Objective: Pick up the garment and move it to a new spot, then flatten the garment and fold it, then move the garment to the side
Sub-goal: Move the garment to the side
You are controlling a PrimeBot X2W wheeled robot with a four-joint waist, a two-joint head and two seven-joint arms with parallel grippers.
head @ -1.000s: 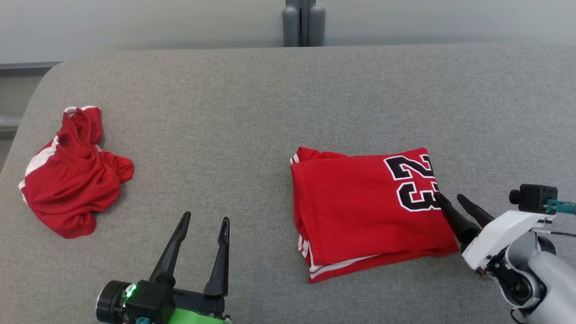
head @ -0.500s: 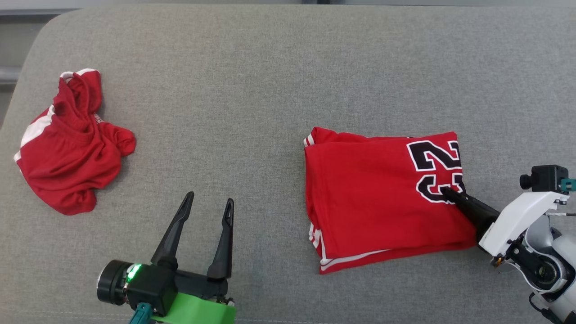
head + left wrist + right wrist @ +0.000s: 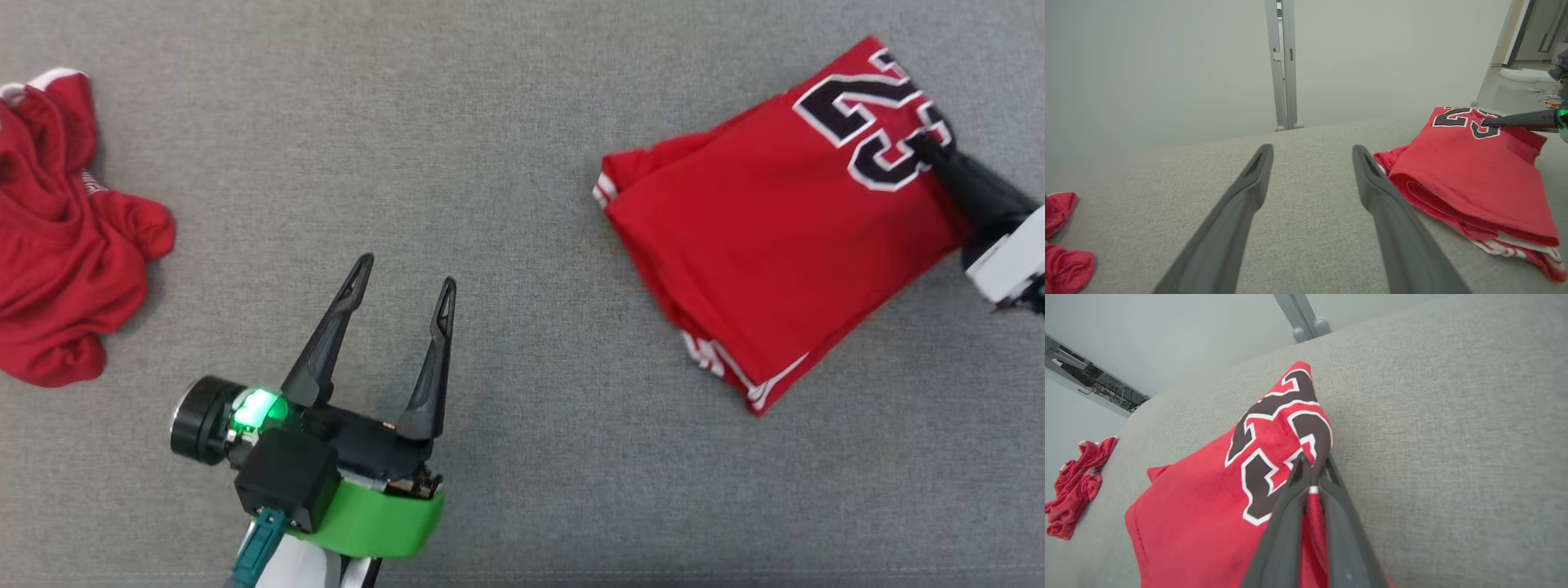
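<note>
Red folded jersey [image 3: 759, 245] on the fuzzy grey bench [image 3: 522, 122] is pinched by right gripper [image 3: 927, 140] fingers [image 3: 971, 184]; left gripper [image 3: 406, 271] fingers [image 3: 326, 351] spread apart.

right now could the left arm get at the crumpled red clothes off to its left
Probably yes. The left gripper is open and holds nothing, and only bare grey surface lies between it and the crumpled red clothes.

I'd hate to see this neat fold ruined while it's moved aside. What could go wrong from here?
The right gripper is shut on one spot at the edge of the folded jersey, by the number, so pulling may peel the layers apart. That small pinch might also slip. The left gripper stands open and apart, giving no support.
</note>
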